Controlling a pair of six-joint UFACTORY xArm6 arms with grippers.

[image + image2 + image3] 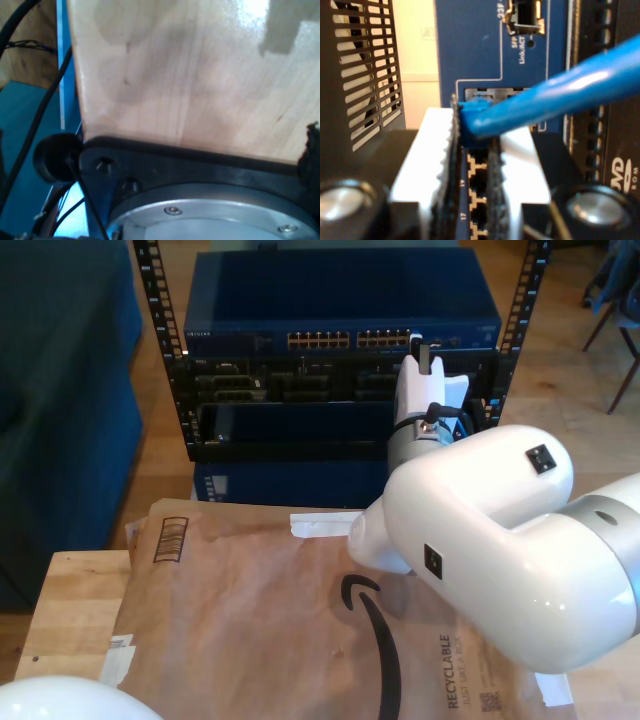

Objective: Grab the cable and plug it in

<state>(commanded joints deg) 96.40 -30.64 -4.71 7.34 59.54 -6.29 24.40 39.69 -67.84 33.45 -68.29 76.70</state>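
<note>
Blue cable is sitting pinched in my second pincer, and the pincer is squeezing shut on the plug end. The plug is poking out just past the fingers, and the rest of the cable is running off to one side, up and away from the pincer.

My second pincer is pointing at the blue switch in the rack. In the second wrist view, the plug is sitting right in front of a row of ports, very near, but I cannot tell if it is touching yet. More ports are showing between the fingers, lower down.

I think the cable is light and bendy, so it will flop if I hold it far from the tip. The plug is hard, small and has a thin clip that could snap. Holding it right behind the plug looks like the best spot, so it is pushing in straight.

My first pincer is looking over the wooden table. I cannot tell if it is open or closed.

I think plugging in is almost done, but not yet.
</note>
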